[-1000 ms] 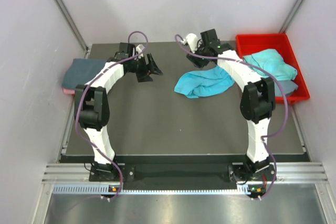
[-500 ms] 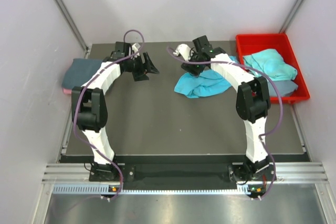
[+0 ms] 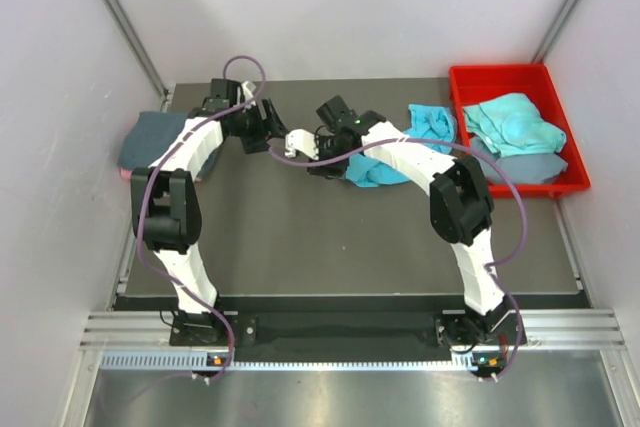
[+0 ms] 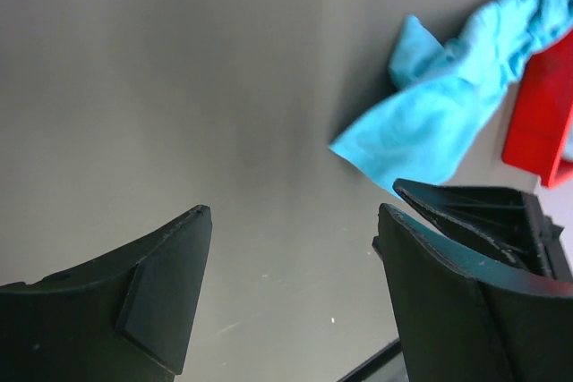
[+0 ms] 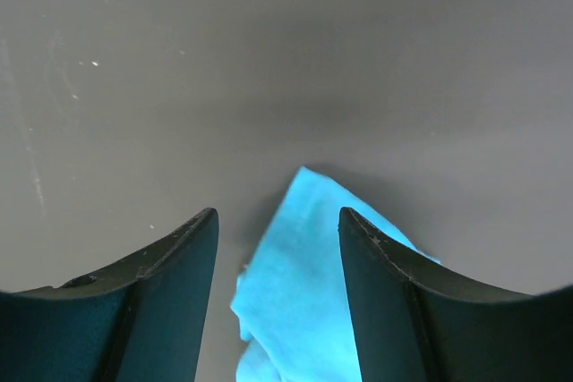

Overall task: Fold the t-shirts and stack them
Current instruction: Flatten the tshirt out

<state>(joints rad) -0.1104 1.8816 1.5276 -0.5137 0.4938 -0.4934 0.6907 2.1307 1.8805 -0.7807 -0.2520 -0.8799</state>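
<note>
**A:** Where's the teal shirt [image 3: 372,175]?

**B:** On the table [image 3: 300,237], crumpled. It stretches away from just beside the bin [image 3: 500,71], and its far end runs under the right arm [image 3: 458,205].

**A:** Are the right fingers [image 5: 152,292] holding it?

**B:** No, they're released. They're spread apart low over the table, and a corner of the cloth lies in the gap. Neither finger visibly presses on it.

**A:** And the left fingers [image 4: 152,292]?

**B:** Released too, with a wide gap and only bare table between them. They sit a little farther from the bin than the right fingers, near them.

**A:** Anything inside the bin?

**B:** 2 shirts. A 2nd teal shirt [image 3: 512,119] is bunched on top, and a grey shirt [image 3: 540,165] shows under it at the bin's near end.

**A:** Is there a stack anywhere?

**B:** Yes, at the table edge opposite the bin. A folded grey shirt [image 3: 158,137] lies over a pink shirt [image 3: 128,174], and only a sliver of the pink shows.
</note>
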